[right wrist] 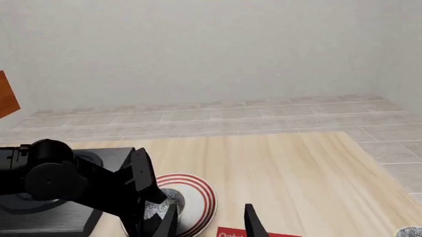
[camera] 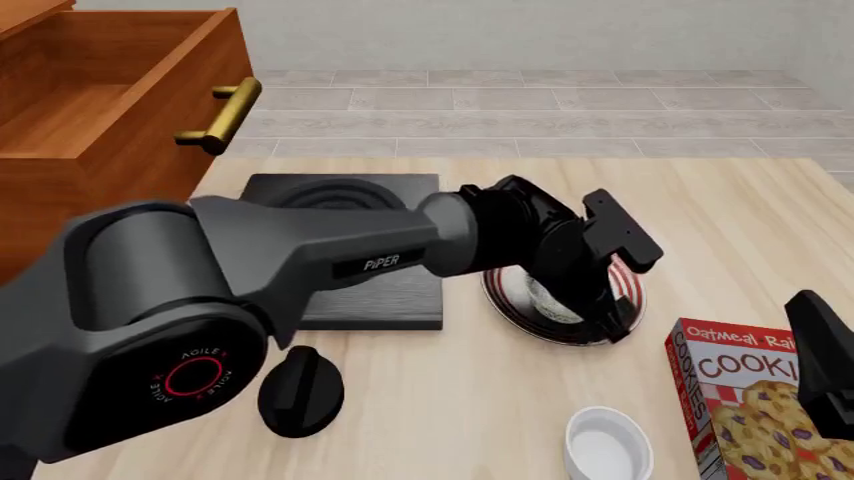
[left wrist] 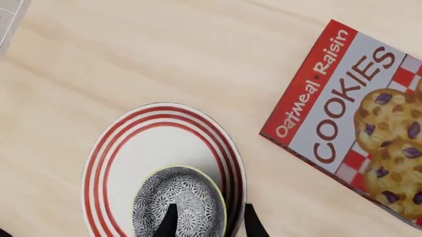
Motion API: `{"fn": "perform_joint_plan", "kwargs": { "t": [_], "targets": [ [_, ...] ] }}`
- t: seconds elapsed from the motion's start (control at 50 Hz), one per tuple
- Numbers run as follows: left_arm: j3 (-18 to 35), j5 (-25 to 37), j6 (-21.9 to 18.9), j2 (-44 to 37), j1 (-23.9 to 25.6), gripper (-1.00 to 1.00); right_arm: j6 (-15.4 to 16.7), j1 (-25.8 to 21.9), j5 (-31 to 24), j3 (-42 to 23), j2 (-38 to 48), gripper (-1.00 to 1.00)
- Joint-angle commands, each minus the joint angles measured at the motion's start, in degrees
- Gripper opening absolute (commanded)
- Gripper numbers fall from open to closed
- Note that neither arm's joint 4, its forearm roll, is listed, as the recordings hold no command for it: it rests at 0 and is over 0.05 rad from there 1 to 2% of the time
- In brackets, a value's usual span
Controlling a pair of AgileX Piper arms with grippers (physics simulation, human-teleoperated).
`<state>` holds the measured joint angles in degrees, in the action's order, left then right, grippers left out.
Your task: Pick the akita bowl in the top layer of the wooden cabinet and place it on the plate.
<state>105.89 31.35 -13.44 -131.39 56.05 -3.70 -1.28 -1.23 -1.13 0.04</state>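
**Akita bowl sitting on the plate with the left gripper's fingers straddling its rim**

The akita bowl is resting on the plate, set off the plate's middle toward the side where the left gripper is reaching in. In the left wrist view 1 of the gripper's 2 dark fingers is lying over the speckled inside of the bowl and the other is standing just outside its rim, over the red rings, so the fingers are apart with the bowl's wall between them; whether they are pressing on that wall I cannot tell.

In the front view the left arm is stretching across the worktop and covering most of the plate. The wooden cabinet is standing well behind and to the left of the plate, its top layer pulled out with the brass handle facing the plate.

A black stove is lying just left of the plate, a cookie box near the plate's right front, and a white ramekin in front of the plate.

The right gripper is hovering beyond the cookie box from the plate, its fingers apart and holding nothing
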Motion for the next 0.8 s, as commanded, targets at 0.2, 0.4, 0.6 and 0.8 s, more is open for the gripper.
{"fn": "perform_joint_plan", "kwargs": {
  "t": [0.2, 0.4, 0.6, 0.8],
  "targets": [
    [1.65, 2.29, -0.3, 2.16, 0.38, 1.0, 0.52, -0.14, 0.2, 0.1, 0.0, 1.0],
    [3.96, 4.42, -1.66, 3.63, -0.16, 1.0, 0.89, -0.27, 0.23, 0.03, -0.01, 1.0],
    [5.78, 6.17, -2.28, 5.11, -0.35, 1.0, 1.21, -0.39, 0.23, -0.08, -0.01, 1.0],
    [10.46, 9.46, -1.43, 5.85, -0.27, 1.0, 1.66, -0.57, 0.38, -0.08, -0.01, 1.0]
  ]
}}
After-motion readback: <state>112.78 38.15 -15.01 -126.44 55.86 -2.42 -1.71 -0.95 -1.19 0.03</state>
